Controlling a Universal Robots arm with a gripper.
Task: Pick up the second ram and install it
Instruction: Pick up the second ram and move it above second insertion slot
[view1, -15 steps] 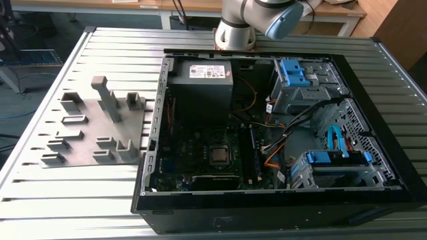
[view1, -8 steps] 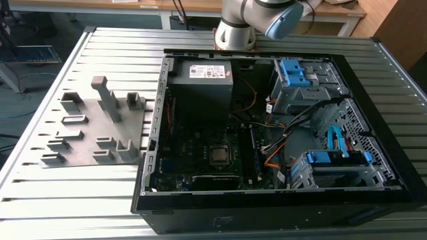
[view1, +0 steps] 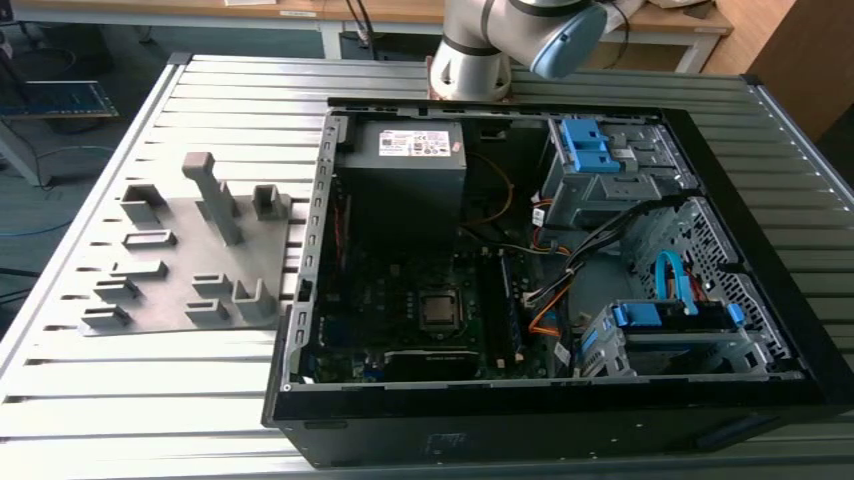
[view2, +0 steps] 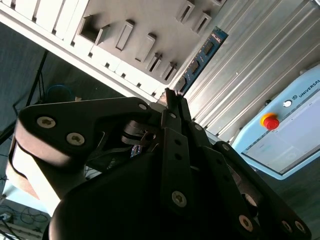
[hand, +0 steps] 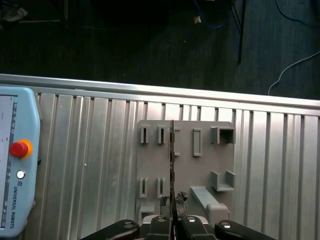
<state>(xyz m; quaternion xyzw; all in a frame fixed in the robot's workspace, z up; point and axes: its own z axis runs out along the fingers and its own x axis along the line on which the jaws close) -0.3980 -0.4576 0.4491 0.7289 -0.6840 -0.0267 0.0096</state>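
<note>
The claw (hand: 172, 201) is clenched on the second ram (hand: 172, 155). Its two fingers pinch one end of the stick, so the board juts out past the fingertips. The stick is edge-on in the first wrist view, while the second wrist view shows the ram (view2: 202, 55) with its blue-green face and black chips. The pick-up looks done and the carrying stage is in hand. Installation is not yet done; I judge it calls for bringing the stick to the open computer case (view1: 534, 430), squaring its contact edge with a free memory slot on the motherboard (view1: 400, 290), and pressing evenly. Beyond the ram's far end, the grey holder tray (hand: 200, 170) lies on the ribbed worktop (hand: 100, 150), with a teach pendant (hand: 15, 175) off to the claw's side. The wrist points down at the tray, and the arm's base (view1: 474, 55) stands by the case's far wall.
</note>
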